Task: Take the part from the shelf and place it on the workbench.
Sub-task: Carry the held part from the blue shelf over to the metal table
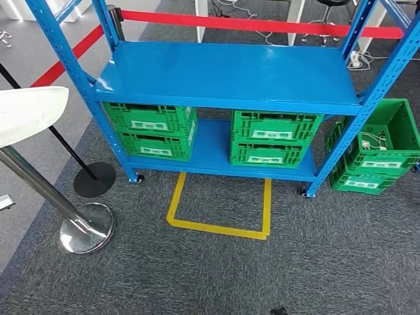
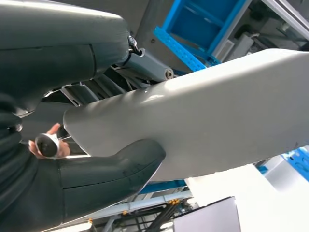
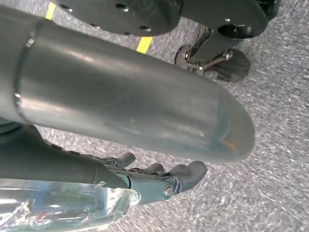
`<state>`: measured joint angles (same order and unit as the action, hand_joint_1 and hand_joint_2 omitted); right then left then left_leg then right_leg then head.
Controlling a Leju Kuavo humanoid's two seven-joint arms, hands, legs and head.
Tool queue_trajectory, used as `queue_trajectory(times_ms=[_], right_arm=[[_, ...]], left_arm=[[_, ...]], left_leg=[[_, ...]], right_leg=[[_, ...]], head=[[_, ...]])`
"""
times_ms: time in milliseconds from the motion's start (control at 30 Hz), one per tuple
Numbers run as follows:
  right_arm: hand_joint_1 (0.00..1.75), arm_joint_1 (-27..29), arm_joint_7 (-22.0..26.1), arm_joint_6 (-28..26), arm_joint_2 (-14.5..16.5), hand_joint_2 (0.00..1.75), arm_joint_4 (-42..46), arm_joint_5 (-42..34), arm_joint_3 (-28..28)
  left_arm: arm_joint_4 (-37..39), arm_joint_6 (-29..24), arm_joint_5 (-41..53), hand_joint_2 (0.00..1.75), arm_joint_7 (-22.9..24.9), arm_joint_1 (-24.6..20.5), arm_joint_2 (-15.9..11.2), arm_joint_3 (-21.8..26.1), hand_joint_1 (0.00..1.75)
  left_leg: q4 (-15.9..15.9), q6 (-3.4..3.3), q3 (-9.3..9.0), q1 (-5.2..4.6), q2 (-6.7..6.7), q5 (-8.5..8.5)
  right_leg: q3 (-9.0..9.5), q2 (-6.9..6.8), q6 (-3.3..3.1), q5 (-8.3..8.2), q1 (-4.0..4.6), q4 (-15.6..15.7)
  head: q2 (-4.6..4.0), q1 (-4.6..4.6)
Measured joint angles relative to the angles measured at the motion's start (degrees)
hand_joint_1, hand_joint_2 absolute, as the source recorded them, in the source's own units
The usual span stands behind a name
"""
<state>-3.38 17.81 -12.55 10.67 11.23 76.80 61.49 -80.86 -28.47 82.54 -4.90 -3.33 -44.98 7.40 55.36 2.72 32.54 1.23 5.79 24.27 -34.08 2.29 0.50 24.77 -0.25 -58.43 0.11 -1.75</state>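
While the blue shelf [image 1: 225, 75] is right ahead, the left hand [image 2: 105, 169] already grips the part [image 2: 218, 121], a long, smooth, pale panel (likely bound for the workbench), thumb and fingers clamped across it; the right hand [image 3: 160, 176] hangs over carpet, fingers slightly curled, holding nothing.

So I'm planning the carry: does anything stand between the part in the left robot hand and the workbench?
I cannot tell where the workbench is. Close to the held part, a chrome post slants beneath it, and the blue shelf stands ahead.
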Motion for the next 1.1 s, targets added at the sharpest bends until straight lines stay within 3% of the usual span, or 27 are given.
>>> queue_trajectory(times_ms=[33,100,167,200,233,267,333,400,467,500,567,633,700,733,800,867,933,967,1000,1033,1100], right_arm=[[0.00,-0.04,0.02,-0.05,0.00,0.00,0.00,0.00,-0.01],[0.00,-0.07,0.07,-0.08,-0.01,0.00,0.00,-0.01,-0.01],[0.00,0.10,0.09,-0.08,-0.02,0.00,0.00,-0.04,0.00],[0.00,0.18,0.09,-0.07,-0.02,0.00,0.00,-0.08,0.01],[0.00,0.23,0.09,-0.03,-0.03,0.00,-0.01,-0.12,0.01],[0.00,0.23,0.09,0.03,-0.03,0.00,-0.01,-0.16,0.01],[0.00,0.19,0.10,0.14,-0.03,0.00,-0.02,-0.20,0.01],[0.00,0.15,0.10,0.22,-0.03,0.00,-0.02,-0.22,0.01],[0.00,0.13,0.09,0.34,-0.03,0.00,-0.02,-0.29,0.01],[0.00,0.10,0.08,0.40,-0.03,0.00,-0.02,-0.33,0.01],[0.00,0.09,0.04,0.45,-0.03,0.00,-0.03,-0.38,-0.01],[0.00,0.22,-0.01,0.46,-0.03,0.00,-0.04,-0.43,-0.01],[0.00,0.42,-0.08,0.46,-0.03,0.00,-0.04,-0.49,-0.01],[0.00,0.48,-0.11,0.45,-0.03,0.00,-0.04,-0.51,-0.01],[0.00,0.49,-0.13,0.44,-0.03,0.00,-0.04,-0.52,-0.01],[0.00,0.44,-0.12,0.40,-0.05,0.00,-0.04,-0.52,-0.01],[0.00,0.43,-0.10,0.38,-0.06,0.00,-0.04,-0.54,0.00],[0.00,0.42,-0.09,0.37,-0.05,0.00,-0.04,-0.56,0.00],[0.00,0.39,-0.09,0.38,-0.03,0.00,-0.04,-0.57,0.01],[0.00,0.35,-0.08,0.38,-0.02,0.00,-0.04,-0.58,0.01],[0.00,0.32,-0.04,0.40,0.00,0.00,-0.04,-0.58,0.01]], left_arm=[[0.20,0.03,-0.05,1.75,0.00,-0.25,-0.14,-0.07,1.75],[0.58,0.05,-0.19,1.75,0.00,-0.88,-0.22,-0.33,1.75],[0.99,0.10,-0.26,1.75,0.00,-1.16,-0.07,-0.83,1.75],[1.19,0.14,-0.26,1.75,0.00,-1.16,0.00,-1.10,1.75],[1.36,0.17,-0.26,1.75,0.00,-1.18,0.02,-1.31,1.75],[1.49,0.19,-0.26,1.75,0.00,-1.24,0.01,-1.44,1.75],[1.61,0.21,-0.27,1.75,0.00,-1.61,-0.12,-1.51,1.75],[1.68,0.23,-0.34,1.75,0.01,-2.01,-0.20,-1.57,1.75],[1.81,0.33,-0.43,1.75,0.01,-2.15,-0.23,-1.66,1.75],[1.87,0.39,-0.44,1.75,0.01,-2.18,-0.26,-1.72,1.75],[2.00,0.56,-0.48,1.75,0.01,-2.58,-0.33,-2.05,1.75],[2.18,0.71,-0.50,1.75,0.00,-3.09,-0.20,-2.64,1.75],[2.46,0.89,-0.49,1.75,0.00,-3.33,0.08,-3.36,1.75],[2.63,0.99,-0.50,1.75,0.00,-3.40,0.15,-3.69,1.75],[2.94,1.14,-0.55,1.75,0.00,-3.61,0.19,-4.14,1.75],[3.16,1.17,-0.67,1.75,0.01,-3.95,0.17,-4.28,1.75],[3.27,1.20,-0.84,1.75,0.02,-4.20,0.04,-4.37,1.75],[3.32,1.21,-0.92,1.75,0.02,-4.24,-0.08,-4.40,1.75],[3.36,1.21,-0.99,1.75,0.02,-4.16,-0.24,-4.39,1.75],[3.43,1.21,-1.03,1.75,0.02,-4.19,-0.43,-4.38,1.75],[3.55,1.20,-1.10,1.75,0.02,-4.54,-0.59,-4.40,1.75]], left_leg=[[1.25,0.34,0.65,-0.02,-1.10,0.90],[7.40,0.88,3.54,-0.13,-4.00,4.42],[14.88,1.23,7.01,-0.12,-5.02,7.59],[16.46,1.28,7.68,-0.12,-5.10,7.79],[15.78,1.25,7.20,-0.13,-5.23,6.89],[12.85,1.16,5.49,-0.17,-5.66,5.15],[4.52,0.83,0.73,-0.53,-8.45,1.80],[0.01,0.18,-1.50,-0.91,-10.24,0.61],[-0.32,-0.62,-1.17,-1.03,-8.97,0.43],[-0.38,-0.98,-1.04,-0.95,-8.26,0.25],[-0.53,-1.68,-0.87,-0.63,-6.84,-0.21],[-0.52,-2.08,-0.59,-0.44,-5.43,-0.48],[-0.46,-2.21,-0.33,-0.46,-3.88,-0.62],[-0.41,-2.20,-0.27,-0.48,-3.05,-0.67],[-0.26,-2.04,-0.23,-0.41,-1.36,-0.71],[0.01,-1.60,0.07,-0.34,0.12,-0.73],[0.14,-0.85,0.65,-0.10,1.46,-0.98],[0.10,-0.46,0.90,0.07,2.21,-1.17],[0.12,-0.13,1.09,0.17,2.20,-1.22],[0.64,0.12,1.47,0.09,1.18,-0.86],[4.87,0.58,3.64,-0.14,-2.51,1.62]], right_leg=[[-0.01,-0.66,-0.42,-0.07,-0.03,0.16],[-0.13,-2.07,-0.96,-0.13,0.03,0.31],[-0.34,-3.58,-1.16,-0.14,0.14,0.31],[-0.44,-4.34,-1.19,-0.15,0.18,0.31],[-0.51,-5.09,-1.20,-0.17,0.21,0.29],[-0.53,-5.83,-1.19,-0.19,0.24,0.28],[-0.45,-7.21,-1.00,-0.16,0.51,0.15],[-0.37,-8.52,-0.56,-0.16,0.90,0.06],[-0.21,-9.92,-0.03,-0.22,0.99,0.21],[-0.26,-9.87,0.30,-0.03,0.90,0.06],[-1.48,-7.04,0.97,2.05,0.65,-2.87],[-4.69,-3.38,1.29,5.96,0.48,-10.27],[-7.38,-2.41,1.27,8.04,0.49,-16.30],[-7.33,-2.29,1.18,7.45,0.49,-16.30],[-4.12,-1.24,0.91,3.74,0.41,-9.95],[-0.34,1.46,0.63,1.34,0.07,-2.66],[0.93,2.56,0.34,1.34,0.03,-0.44],[1.01,1.88,0.12,1.26,0.09,-0.37],[1.01,1.15,-0.19,1.16,0.11,-0.31],[1.07,0.41,-0.54,1.06,0.07,-0.16],[1.13,-1.14,-1.10,0.94,-0.01,0.11]], head=[[0.00,0.10],[0.00,0.29],[0.00,0.37],[0.00,0.38],[0.00,0.38],[0.00,0.38],[0.00,0.46],[0.00,0.53],[0.00,0.55],[0.00,0.58],[0.00,0.53],[0.00,0.49],[0.00,0.50],[0.00,0.50],[0.00,0.49],[0.00,0.52],[0.00,0.56],[0.00,0.57],[0.00,0.57],[0.00,0.73],[0.00,1.14]])
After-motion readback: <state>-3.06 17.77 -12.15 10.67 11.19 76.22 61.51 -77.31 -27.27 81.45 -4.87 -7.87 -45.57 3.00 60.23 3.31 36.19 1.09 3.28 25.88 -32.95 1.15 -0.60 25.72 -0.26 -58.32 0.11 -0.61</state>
